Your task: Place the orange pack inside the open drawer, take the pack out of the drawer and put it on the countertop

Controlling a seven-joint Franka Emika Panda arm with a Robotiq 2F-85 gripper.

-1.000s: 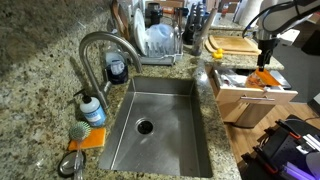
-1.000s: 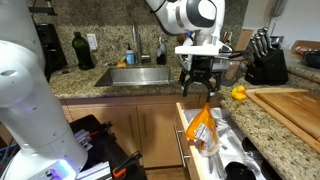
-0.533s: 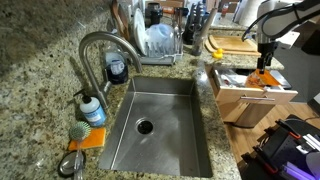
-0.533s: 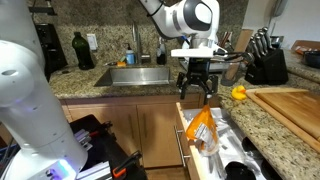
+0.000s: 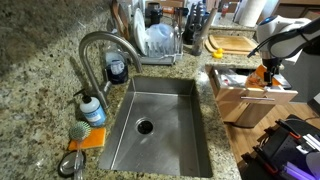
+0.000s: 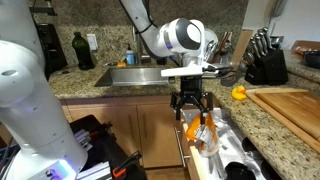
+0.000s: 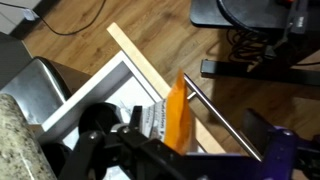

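The orange pack (image 6: pixel 203 131) stands upright in the open drawer (image 6: pixel 186 150) below the countertop (image 6: pixel 272 131). It also shows in an exterior view (image 5: pixel 262 76) and in the wrist view (image 7: pixel 175 112). My gripper (image 6: pixel 193 104) is open and hangs just above the pack, its fingers spread on either side of the pack's top. In the wrist view the gripper (image 7: pixel 190 150) straddles the pack, with the drawer's wooden rim (image 7: pixel 140 62) and metal handle bar beside it. I cannot tell whether the fingers touch the pack.
A steel sink (image 5: pixel 160 125) with a faucet (image 5: pixel 100 45) lies in the granite counter. A dish rack (image 5: pixel 166 60), cutting board (image 6: pixel 290 105), knife block (image 6: pixel 266 60) and yellow duck (image 6: pixel 238 94) stand on the counter. Black gear (image 5: pixel 290 145) lies on the floor.
My gripper has dropped from above the counter edge to the top of the orange pack in the drawer. The pack has stayed in place.
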